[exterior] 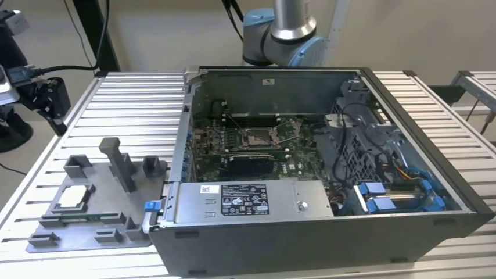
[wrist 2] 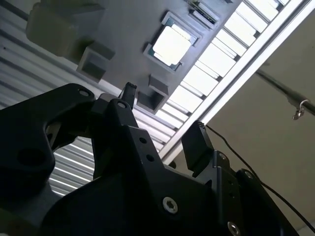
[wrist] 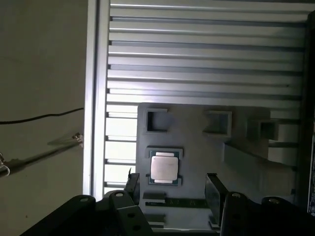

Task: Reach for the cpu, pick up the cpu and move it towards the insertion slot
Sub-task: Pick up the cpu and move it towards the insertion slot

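Observation:
The cpu (exterior: pixel 74 197) is a small silvery square lying in a pocket of the grey fixture plate (exterior: pixel 87 237), at the exterior view's left on the slatted table. Both wrist views show the cpu (wrist: pixel 164 168) (wrist 2: pixel 171 45) beyond my black gripper (wrist: pixel 171 175) (wrist 2: pixel 163 108). The gripper is open, with nothing between its fingers (wrist: pixel 214 189), and it is still apart from the chip. The insertion slot (exterior: pixel 258 136), with its shiny frame and dark centre, sits on the green board inside the open computer case (exterior: pixel 310 244).
Grey fixture blocks and a tall post (exterior: pixel 120 163) stand on the plate around the cpu. The case wall (exterior: pixel 174 151) rises between plate and slot. Black arm hardware with cables (exterior: pixel 43 96) is at the exterior view's left edge. The table edge (wrist: pixel 96 98) runs beside the plate.

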